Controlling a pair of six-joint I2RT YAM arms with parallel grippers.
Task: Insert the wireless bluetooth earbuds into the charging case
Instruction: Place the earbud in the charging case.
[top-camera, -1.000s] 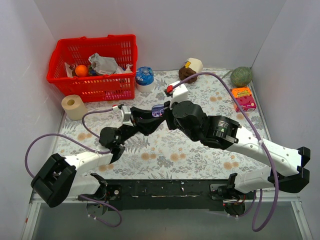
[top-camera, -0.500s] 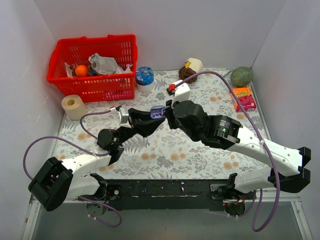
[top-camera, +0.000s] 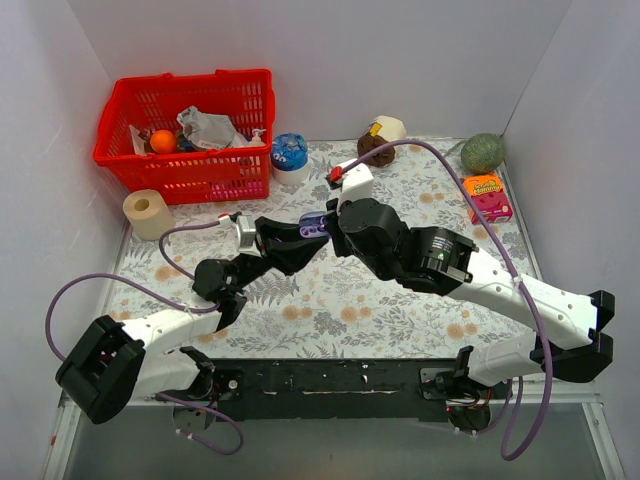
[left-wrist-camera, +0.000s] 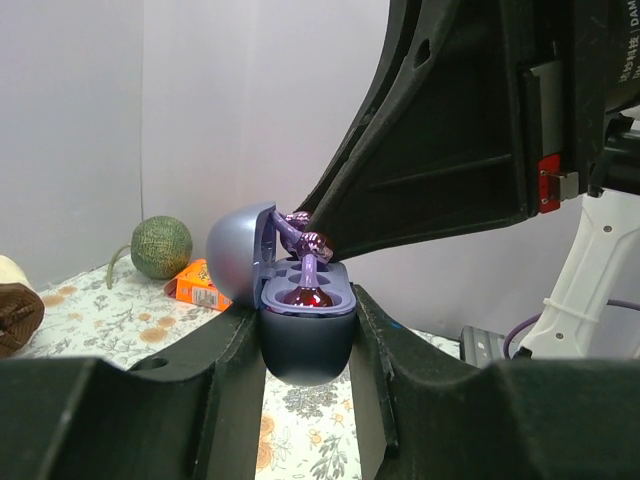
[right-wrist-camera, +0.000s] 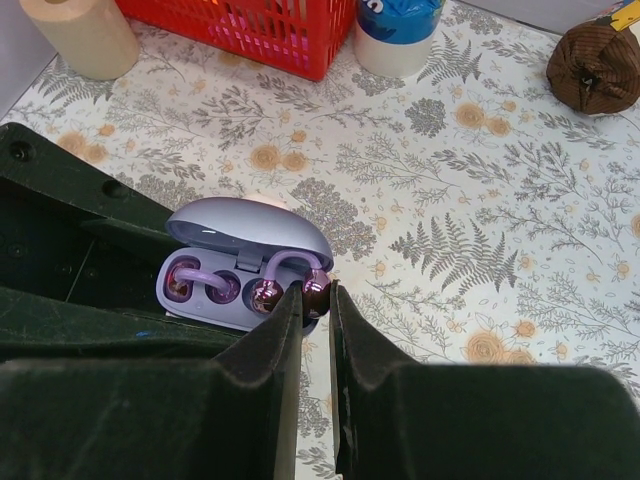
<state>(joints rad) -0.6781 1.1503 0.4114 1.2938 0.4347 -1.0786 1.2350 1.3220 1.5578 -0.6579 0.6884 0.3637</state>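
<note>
The left gripper (left-wrist-camera: 303, 325) clamps the open lavender charging case (right-wrist-camera: 245, 262) above the floral tabletop (right-wrist-camera: 480, 200). The right gripper (right-wrist-camera: 314, 298) pinches one earbud (left-wrist-camera: 312, 244) at the case's open sockets. The other earbud (right-wrist-camera: 200, 285) seems seated inside.

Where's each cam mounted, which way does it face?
Top external: fixed above and behind the robot, looking down on the table; the left arm and right arm show.
Left wrist: on the left arm, looking along the left pincer at the open charging case clamped in it.
Right wrist: on the right arm, looking down past the right pincer, shut on an earbud at the case.
Shared: all three see the case.
</note>
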